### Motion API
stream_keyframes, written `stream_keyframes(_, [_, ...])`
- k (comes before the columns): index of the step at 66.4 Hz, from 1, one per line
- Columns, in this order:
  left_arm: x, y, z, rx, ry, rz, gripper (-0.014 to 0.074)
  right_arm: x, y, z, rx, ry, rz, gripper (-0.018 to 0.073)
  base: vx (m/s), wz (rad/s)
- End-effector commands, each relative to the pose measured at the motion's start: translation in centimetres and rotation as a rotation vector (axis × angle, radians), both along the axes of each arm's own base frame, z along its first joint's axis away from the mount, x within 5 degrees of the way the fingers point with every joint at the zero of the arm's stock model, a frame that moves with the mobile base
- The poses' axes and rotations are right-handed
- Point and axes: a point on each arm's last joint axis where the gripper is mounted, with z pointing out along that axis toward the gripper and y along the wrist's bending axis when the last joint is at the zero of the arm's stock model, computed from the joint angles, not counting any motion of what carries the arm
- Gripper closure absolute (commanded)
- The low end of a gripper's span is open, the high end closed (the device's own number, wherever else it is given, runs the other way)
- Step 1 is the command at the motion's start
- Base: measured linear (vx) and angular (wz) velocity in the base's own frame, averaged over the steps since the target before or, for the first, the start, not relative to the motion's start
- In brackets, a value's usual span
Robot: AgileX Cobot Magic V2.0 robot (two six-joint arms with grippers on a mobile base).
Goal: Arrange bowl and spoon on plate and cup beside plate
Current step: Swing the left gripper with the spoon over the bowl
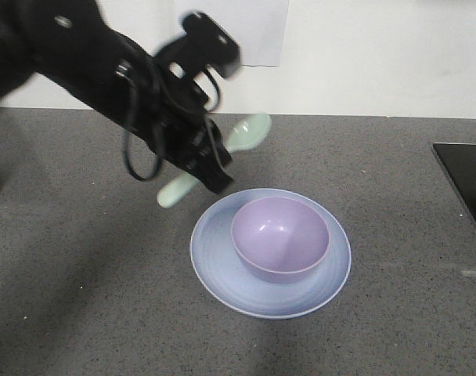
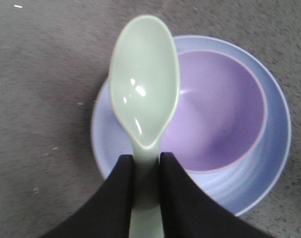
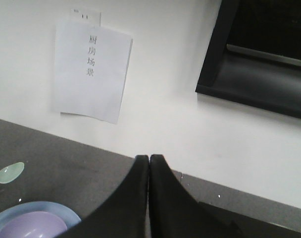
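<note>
Spoon (image 2: 144, 89) in left end effector (image 2: 146, 159)

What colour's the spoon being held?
The spoon is pale mint green, clearest in left wrist view.

Kitchen: speckled countertop (image 1: 81, 298), black hob (image 1: 466, 176), sign (image 3: 91, 69) reading 厨房场景.

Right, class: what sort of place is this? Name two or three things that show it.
Probably a mock kitchen set up for trials: a grey speckled countertop, a paper sign reading "kitchen scene" in Chinese, and what looks like a black cooktop at the counter's edge.
</note>
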Motion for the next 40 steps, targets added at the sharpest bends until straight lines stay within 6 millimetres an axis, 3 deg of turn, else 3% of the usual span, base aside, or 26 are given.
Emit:
stream_keyframes(1, [-0.7,-1.4,1.6,-0.035,-0.021,-0.041,0.0603,0.1,-0.1,0.8,-0.006,-0.051,-0.017,0.057,0.0,0.0])
stream_keyframes(11, [-0.4,-4.0,0.5,0.064,0.043,-0.103,0.0603,0.1,-0.2,0.6,-0.011,-0.034,-0.018,0.057,0.0,0.0])
stream_keyframes(17, [0.3,-5.0,0.5,0.09,0.016,-0.05,0.0603,0.1,-0.2,0.5,-0.013,-0.019,-0.02,0.057,0.0,0.0])
stream_keyframes(27, [0.9,-5.3,-0.2,0.146,-0.016,0.002,0.0603,0.8,0.0,-0.6,-0.028,0.023,-0.021,0.057,0.0,0.0])
stream_keyframes(40, [0.6,-5.9,-0.4,0.129,0.006,-0.012,0.0603,3.2,0.8,-3.1,-0.051,0.058,-0.008,0.057,0.0,0.0])
